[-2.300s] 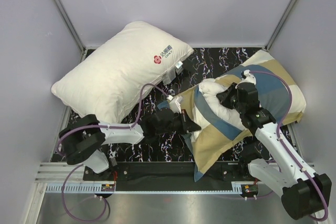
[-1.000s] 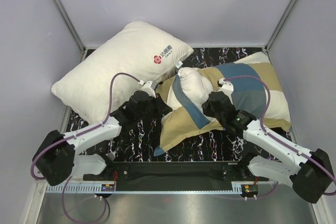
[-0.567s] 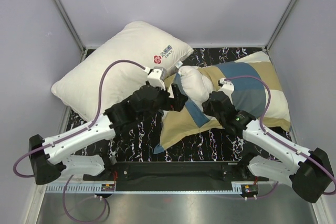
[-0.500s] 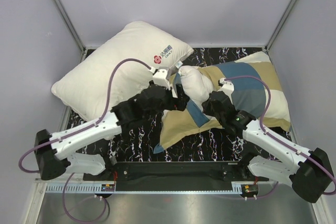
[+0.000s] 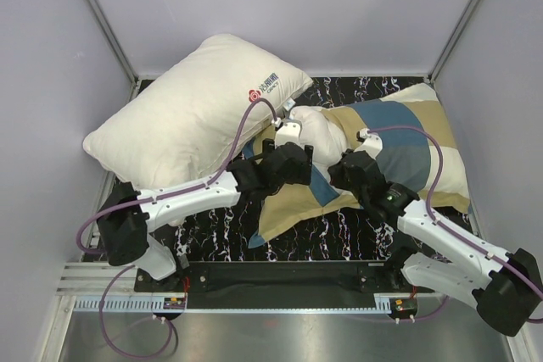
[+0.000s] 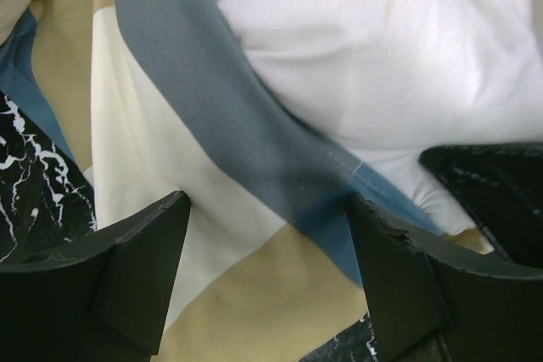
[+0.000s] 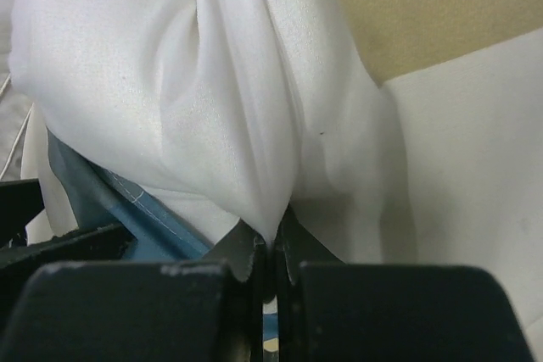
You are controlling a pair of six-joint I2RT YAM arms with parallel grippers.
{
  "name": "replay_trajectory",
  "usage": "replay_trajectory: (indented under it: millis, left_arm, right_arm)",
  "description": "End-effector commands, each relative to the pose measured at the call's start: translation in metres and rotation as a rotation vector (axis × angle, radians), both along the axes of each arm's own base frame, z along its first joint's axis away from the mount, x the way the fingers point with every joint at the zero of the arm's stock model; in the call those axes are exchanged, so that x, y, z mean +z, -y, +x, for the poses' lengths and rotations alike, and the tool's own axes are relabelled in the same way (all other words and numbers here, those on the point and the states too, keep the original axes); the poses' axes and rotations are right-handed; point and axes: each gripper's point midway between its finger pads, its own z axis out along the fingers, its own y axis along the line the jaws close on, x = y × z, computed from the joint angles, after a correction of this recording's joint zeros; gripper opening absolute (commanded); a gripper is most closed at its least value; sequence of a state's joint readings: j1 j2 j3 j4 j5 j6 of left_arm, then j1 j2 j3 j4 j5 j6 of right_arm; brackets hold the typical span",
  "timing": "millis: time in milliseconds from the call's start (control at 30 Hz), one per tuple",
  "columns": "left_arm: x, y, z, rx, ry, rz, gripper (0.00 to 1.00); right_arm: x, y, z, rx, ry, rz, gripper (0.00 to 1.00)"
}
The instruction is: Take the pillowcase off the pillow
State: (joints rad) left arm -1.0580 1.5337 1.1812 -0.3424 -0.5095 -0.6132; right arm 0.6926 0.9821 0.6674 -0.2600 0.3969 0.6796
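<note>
The pillowcase (image 5: 407,142), checked in teal, tan and cream, lies at the right of the table. The off-white pillow (image 5: 318,131) bulges out of its open left end. My left gripper (image 5: 302,161) is open and hovers over the case's mouth. In the left wrist view its fingers straddle the teal hem of the pillowcase (image 6: 254,150) beside the bare pillow (image 6: 382,48), with the left gripper (image 6: 270,209) holding nothing. My right gripper (image 5: 341,163) is shut on a pinched fold of the pillow (image 7: 229,108), seen at the right gripper (image 7: 271,247).
A second white pillow with a red logo (image 5: 195,116) lies at the back left, touching the case's corner. The black marbled tabletop (image 5: 339,235) shows in front of the pillowcase. Grey walls close in on three sides, and a metal rail (image 5: 280,303) runs along the front.
My left arm has swung left from the table's middle to the pillowcase mouth, and its gripper has opened. My right gripper has opened and closed again on the pillow fold and moved a little left and down.
</note>
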Motion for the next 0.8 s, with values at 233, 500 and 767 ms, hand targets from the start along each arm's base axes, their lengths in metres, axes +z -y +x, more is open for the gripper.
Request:
replay_trajectory:
  millis: [233, 500, 767]
  left_arm:
    - [0.030, 0.021, 0.026, 0.061, 0.073, -0.108, 0.80]
    - [0.019, 0.023, 0.038, 0.071, 0.075, -0.125, 0.61]
    - [0.030, 0.011, 0.029, 0.065, 0.075, -0.160, 0.00]
  right_arm:
    - [-0.013, 0.009, -0.007, -0.004, -0.040, -0.030, 0.00]
    - [-0.013, 0.008, -0.009, 0.007, -0.043, -0.026, 0.00]
    - [-0.019, 0.015, -0.008, -0.025, -0.055, -0.060, 0.00]
